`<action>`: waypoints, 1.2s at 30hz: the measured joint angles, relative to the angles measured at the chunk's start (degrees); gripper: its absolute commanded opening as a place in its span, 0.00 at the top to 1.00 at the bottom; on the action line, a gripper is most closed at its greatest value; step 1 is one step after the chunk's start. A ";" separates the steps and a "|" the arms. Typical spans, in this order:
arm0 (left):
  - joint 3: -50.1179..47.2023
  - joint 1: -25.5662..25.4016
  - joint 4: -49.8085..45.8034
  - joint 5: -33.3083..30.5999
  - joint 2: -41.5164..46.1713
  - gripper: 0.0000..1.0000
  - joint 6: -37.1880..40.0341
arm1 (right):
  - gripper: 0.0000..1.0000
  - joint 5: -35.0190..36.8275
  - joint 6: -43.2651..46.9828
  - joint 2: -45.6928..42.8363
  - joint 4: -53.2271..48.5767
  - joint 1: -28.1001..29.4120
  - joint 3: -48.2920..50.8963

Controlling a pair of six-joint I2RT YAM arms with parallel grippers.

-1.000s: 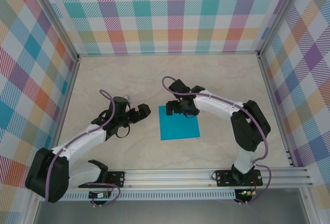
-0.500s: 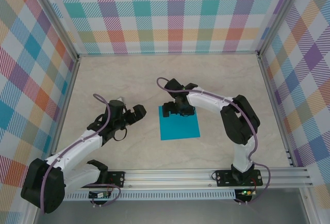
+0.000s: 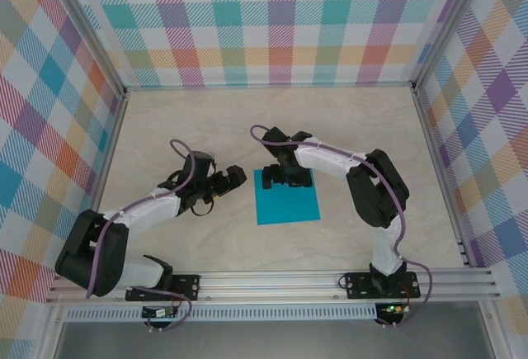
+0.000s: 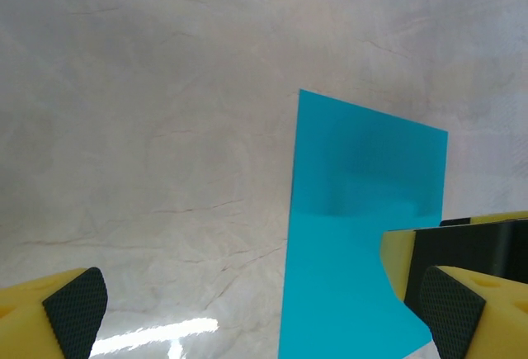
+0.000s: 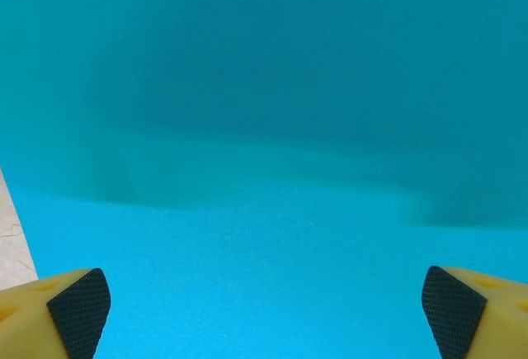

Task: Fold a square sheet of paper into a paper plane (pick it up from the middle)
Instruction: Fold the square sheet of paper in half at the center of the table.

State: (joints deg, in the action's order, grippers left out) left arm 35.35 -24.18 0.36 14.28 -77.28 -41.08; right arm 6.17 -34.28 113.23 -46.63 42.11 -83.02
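Observation:
The square sheet of paper (image 3: 287,200) is teal-blue and lies flat on the pale table (image 3: 190,128), near the middle. My right gripper (image 3: 286,179) hangs low over the sheet's far edge, open. Its black pads (image 5: 78,309) stand wide apart above the paper (image 5: 264,169), nothing between them. My left gripper (image 3: 228,180) is just left of the sheet, open and apart from it. In the left wrist view the sheet (image 4: 355,210) lies ahead and to the right, between the spread fingertips (image 4: 74,314). The paper plane is out of view.
Plaid walls (image 3: 280,21) close in the table on three sides, with metal posts at the corners. An aluminium rail (image 3: 289,281) carrying both arm bases runs along the near edge. Bare table lies behind and to both sides of the sheet.
My right gripper has come a little nearer and lower onto the sheet's far edge. My left gripper drew back, then swung right toward the sheet's left edge. The sheet has not moved.

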 measured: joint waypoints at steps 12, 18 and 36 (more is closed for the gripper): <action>0.50 0.00 1.51 1.64 -4.66 0.00 0.37 | 0.00 -0.20 -0.46 0.72 -0.81 0.02 -0.35; 0.52 0.00 1.57 1.57 -4.74 0.00 0.37 | 0.00 -0.20 -0.85 2.21 -1.11 0.39 -0.98; 0.92 0.00 1.70 1.73 -5.25 0.00 0.39 | 0.00 0.68 -3.85 5.73 -2.99 0.70 -2.69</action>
State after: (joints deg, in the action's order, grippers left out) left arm 36.27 -24.18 2.07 16.01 -82.52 -40.69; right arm 6.85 -38.13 118.96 -49.63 42.81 -85.71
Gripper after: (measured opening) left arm 0.999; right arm 0.998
